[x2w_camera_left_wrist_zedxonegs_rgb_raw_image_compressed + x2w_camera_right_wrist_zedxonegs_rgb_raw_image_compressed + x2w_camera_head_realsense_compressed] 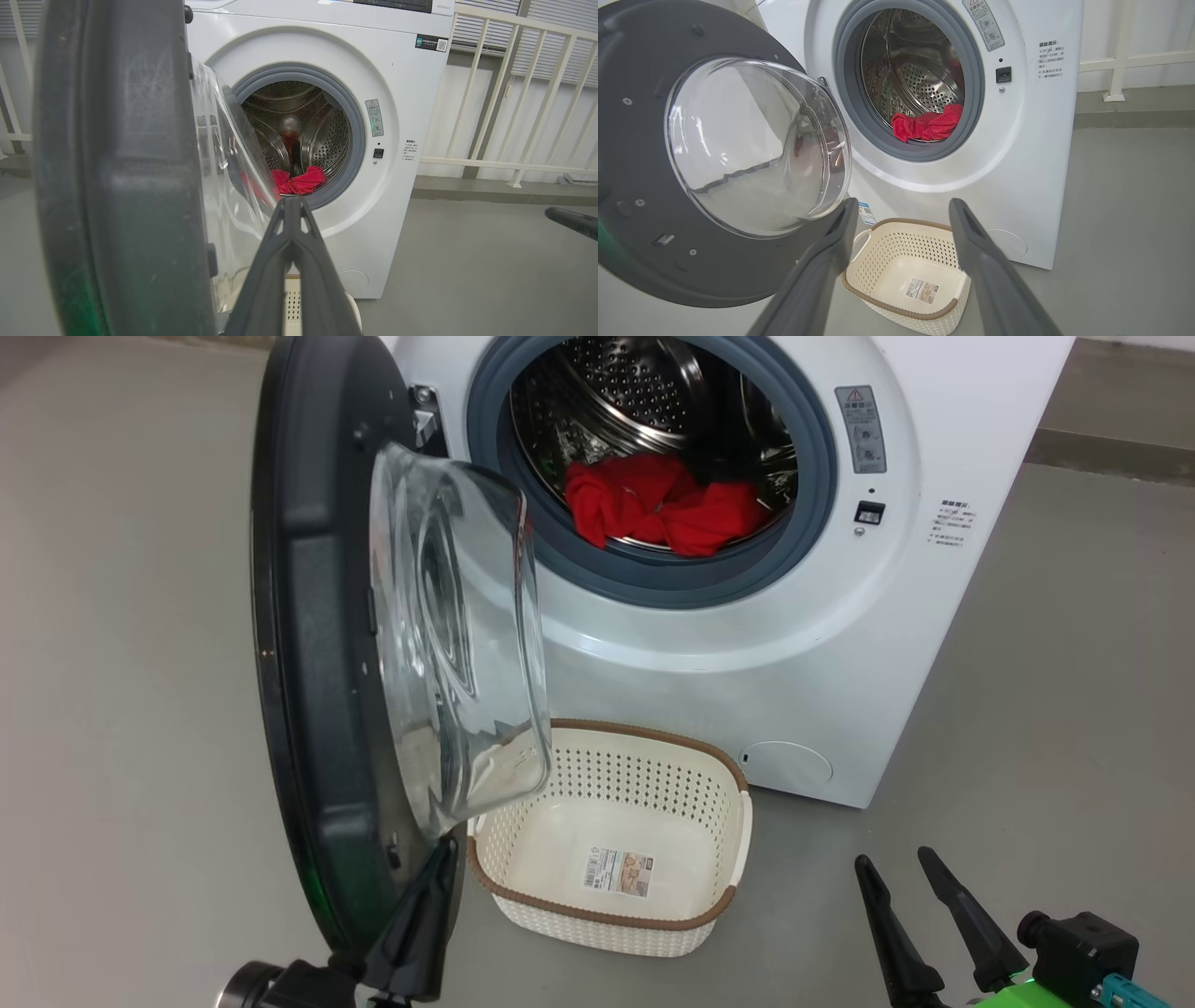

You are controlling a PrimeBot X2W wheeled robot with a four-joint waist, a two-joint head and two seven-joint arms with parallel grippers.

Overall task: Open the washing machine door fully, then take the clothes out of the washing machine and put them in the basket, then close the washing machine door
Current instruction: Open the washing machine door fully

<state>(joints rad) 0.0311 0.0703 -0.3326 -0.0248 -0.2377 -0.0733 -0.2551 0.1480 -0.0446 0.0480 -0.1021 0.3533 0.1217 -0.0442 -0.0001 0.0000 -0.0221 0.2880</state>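
The washing machine door (pixel 317 663) stands swung out to the left, its clear glass bowl (pixel 457 635) bulging toward the basket. Red clothes (pixel 663 509) lie heaped at the drum's front lip inside the white washing machine (pixel 747 653). The cream basket (pixel 597 910) sits on the floor below the opening, nothing in it but its sticker. My left gripper (pixel 446 849) is shut, its tips close by the door's inner face just under the glass; whether they touch it I cannot tell. My right gripper (pixel 892 863) stands open at the lower right, apart from everything. In the right wrist view its fingers (pixel 971 242) frame the basket (pixel 901 254).
Grey floor surrounds the machine. A raised kerb (pixel 1111 453) runs behind it on the right, with a white railing (pixel 490 93) above. The open door blocks the left side of the basket. Free floor lies to the machine's right.
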